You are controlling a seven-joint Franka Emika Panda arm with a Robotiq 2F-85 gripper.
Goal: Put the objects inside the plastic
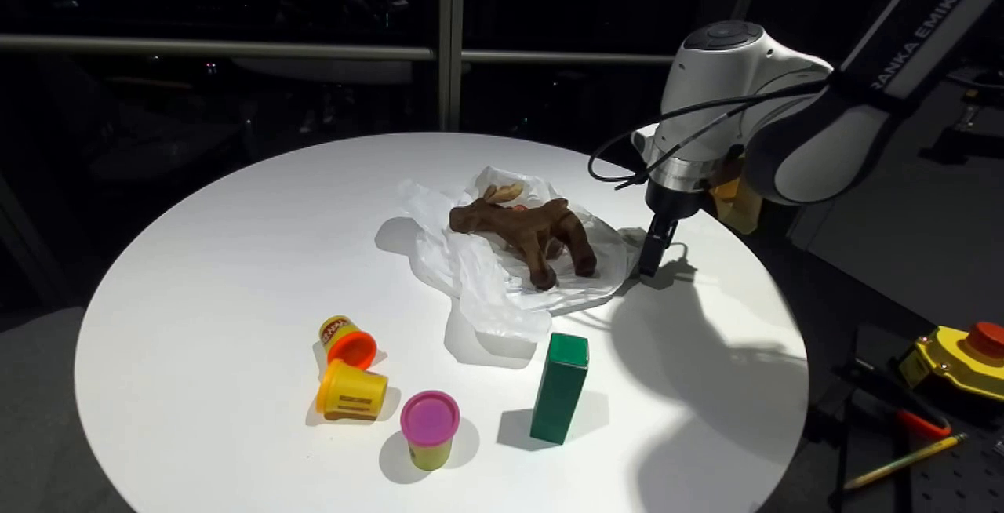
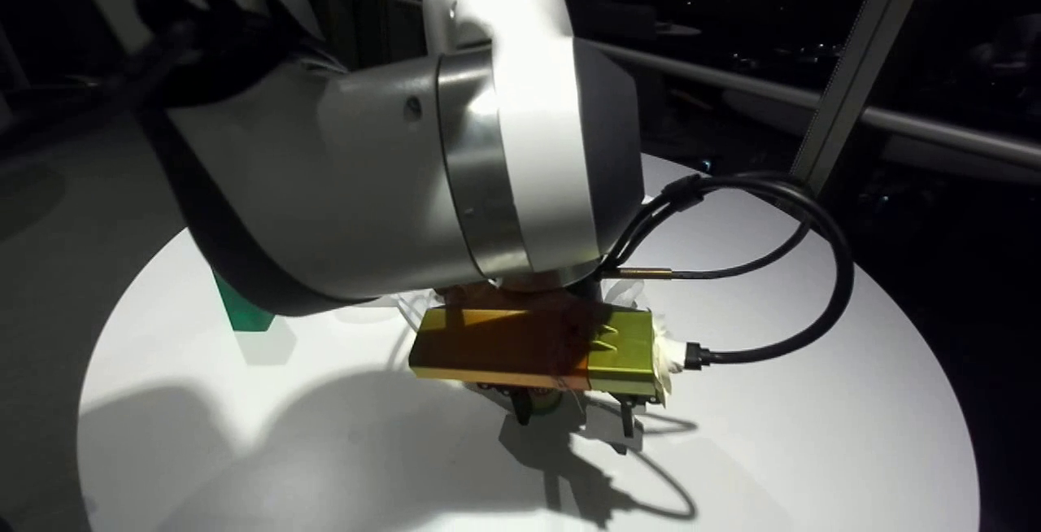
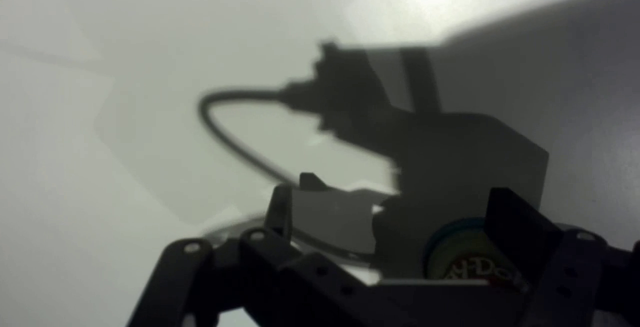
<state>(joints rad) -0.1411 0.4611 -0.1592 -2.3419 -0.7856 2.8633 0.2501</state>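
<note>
The plastic, a wrinkled white bag (image 1: 502,305), lies spread on the round table. On it rests the brown plush (image 1: 514,224). A green block (image 1: 561,387) stands upright towards the front, also visible in an exterior view (image 2: 244,312). Left of it are a magenta-lidded tub (image 1: 430,427) and two yellow tubs with orange ends, one tipped over (image 1: 353,391) and one behind it (image 1: 339,330). My gripper (image 3: 392,192) is low beside the bag, fingers wide apart. A blue-rimmed tub (image 3: 460,254) shows near the right-hand finger, partly covered by it; contact cannot be told.
The white table (image 1: 220,262) has a rounded edge close to the arm. A cable loop (image 2: 838,272) sticks out beside the gripper. Off the table are an emergency-stop box (image 1: 953,364) and a pencil (image 1: 906,462). The arm's shadow darkens the surface around the gripper.
</note>
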